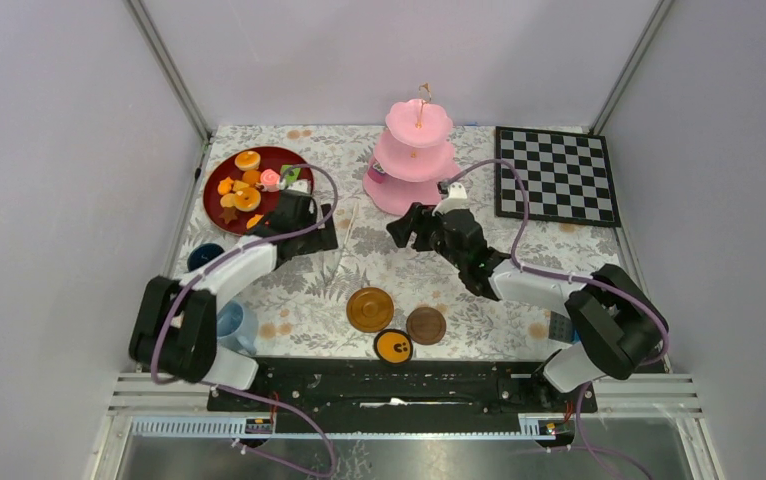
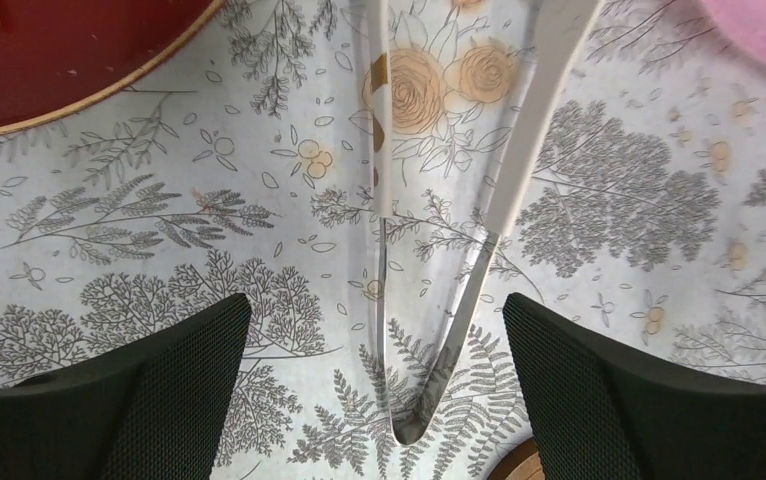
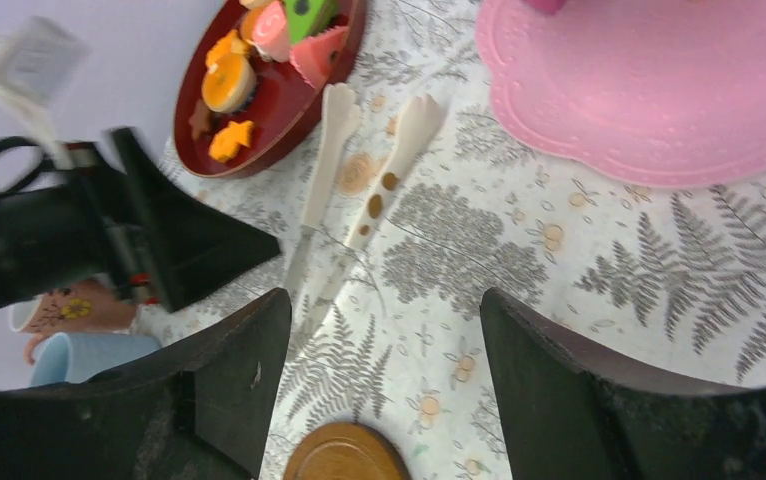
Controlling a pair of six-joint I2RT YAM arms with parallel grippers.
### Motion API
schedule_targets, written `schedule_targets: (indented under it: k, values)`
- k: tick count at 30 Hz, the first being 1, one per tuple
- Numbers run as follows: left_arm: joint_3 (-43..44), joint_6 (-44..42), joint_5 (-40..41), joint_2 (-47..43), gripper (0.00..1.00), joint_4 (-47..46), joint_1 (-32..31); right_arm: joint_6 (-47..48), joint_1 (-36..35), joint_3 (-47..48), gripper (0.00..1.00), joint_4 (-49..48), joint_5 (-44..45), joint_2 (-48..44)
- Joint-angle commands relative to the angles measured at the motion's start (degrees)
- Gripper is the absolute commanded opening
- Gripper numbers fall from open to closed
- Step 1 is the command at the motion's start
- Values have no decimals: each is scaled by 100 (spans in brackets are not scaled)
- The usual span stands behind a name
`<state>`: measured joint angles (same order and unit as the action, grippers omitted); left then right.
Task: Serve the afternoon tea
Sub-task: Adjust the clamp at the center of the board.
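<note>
The pink three-tier cake stand (image 1: 417,160) stands at the back centre; its base (image 3: 659,90) fills the upper right of the right wrist view. A dark red plate (image 1: 221,198) at the back left holds several small pastries (image 1: 247,185) and a brown star biscuit (image 1: 227,214). Metal tongs (image 2: 439,250) with white ends lie flat on the floral cloth. My left gripper (image 2: 374,330) hovers open over their hinge end, touching nothing. My right gripper (image 3: 384,320) is open and empty above the cloth, in front of the stand, with only cloth below its fingers.
Three round saucers (image 1: 370,309) (image 1: 426,325) (image 1: 393,346) lie near the front centre. A light-blue cup (image 1: 234,325) and a dark-blue cup (image 1: 202,257) sit by the left arm. The chessboard (image 1: 557,175) lies at the back right. Grey walls enclose the table.
</note>
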<state>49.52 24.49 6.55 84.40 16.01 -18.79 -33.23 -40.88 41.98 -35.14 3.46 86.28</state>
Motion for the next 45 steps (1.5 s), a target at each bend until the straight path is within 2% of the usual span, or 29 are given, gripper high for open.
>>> schedule_targets:
  k: [1,6,11,17,23,28,34,36,39,42,45]
  values:
    - [-670,43,275,-776,99,-1273,-70,186,86,-254,76,-750,-172,42]
    - [-1587,-121,535,-1076,99,-2945,-506,36,90,-463,76,-1256,-327,85]
    - [-2369,-76,852,-657,99,-4404,-853,98,96,-685,77,-1520,-256,-42]
    - [-2194,217,1461,-517,99,-4291,-1279,193,103,-1032,78,-1939,-96,-269]
    - [-2770,738,2138,20,99,-5112,-1699,205,97,-1173,78,-2217,-179,-270]
    - [-2935,400,2895,334,98,-5731,-2187,190,101,-1252,78,-2405,-227,-215]
    - [-3133,419,3036,838,99,-6319,-2359,186,100,-1340,78,-2529,-230,-150]
    - [-3284,399,3155,984,96,-6724,-2385,192,103,-1362,77,-2562,-207,-137]
    - [-3483,262,3248,1230,86,-7472,-2433,223,92,-1424,77,-2601,-170,-157]
    - [-3363,128,3511,1454,74,-7426,-2513,229,100,-1518,77,-2640,-77,-208]
    - [-3344,25,3574,1527,73,-7414,-2555,236,101,-1553,77,-2679,-46,-219]
